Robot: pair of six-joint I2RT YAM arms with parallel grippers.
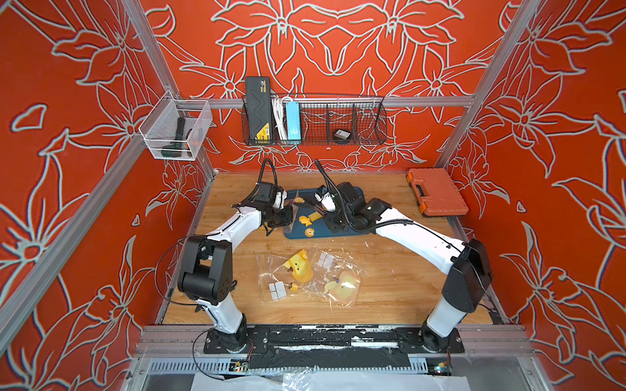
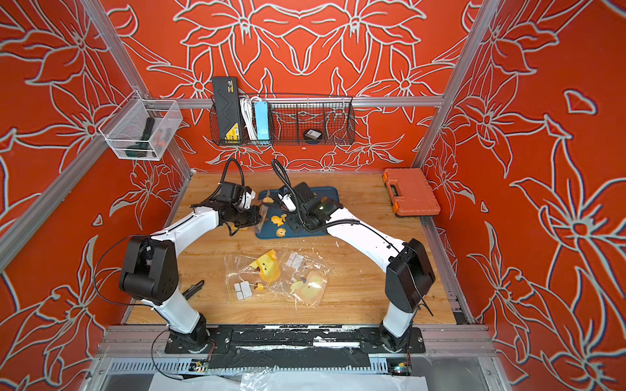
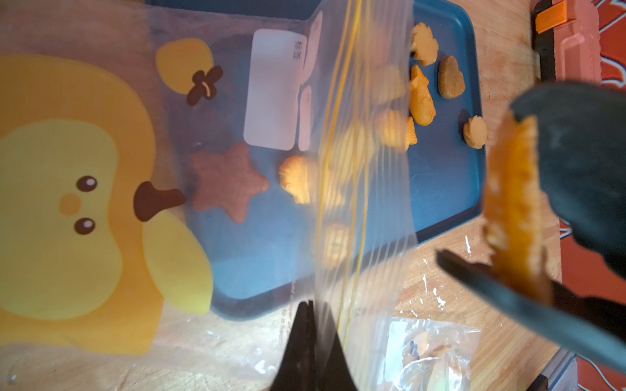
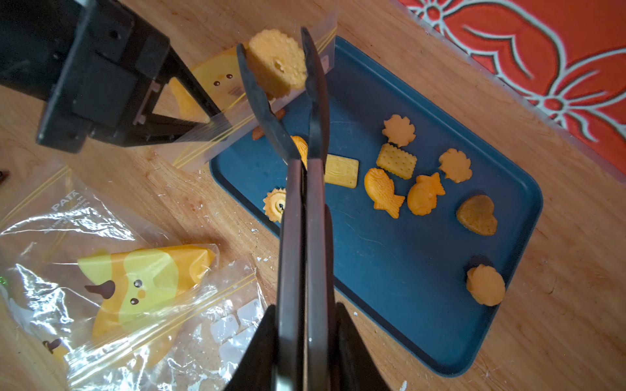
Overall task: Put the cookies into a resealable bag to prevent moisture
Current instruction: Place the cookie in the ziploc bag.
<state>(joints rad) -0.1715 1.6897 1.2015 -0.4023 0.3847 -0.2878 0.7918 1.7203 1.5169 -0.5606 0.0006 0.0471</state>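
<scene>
Your right gripper (image 4: 275, 50) is clamped on a round cookie (image 4: 283, 69), just beside the bag (image 4: 210, 135) edge that your left gripper (image 3: 312, 315) pinches.

You can read just one word here: "PATA", in pale capitals by the zip edge of the spare clear bag (image 4: 118, 270) toward the desk's (image 4: 559, 338) front edge. The finer lines beneath it blur. Characters on the resealable bag's (image 3: 237, 237) white label (image 3: 271, 88) and on the black case's (image 1: 259, 108) yellow sticker (image 1: 263, 132) are too small to read.

table: wooden (image 1: 389, 284) | on it: blue tray (image 4: 389, 270) | two clear bags (image 1: 281, 270) | orange case (image 1: 437, 193)
</scene>
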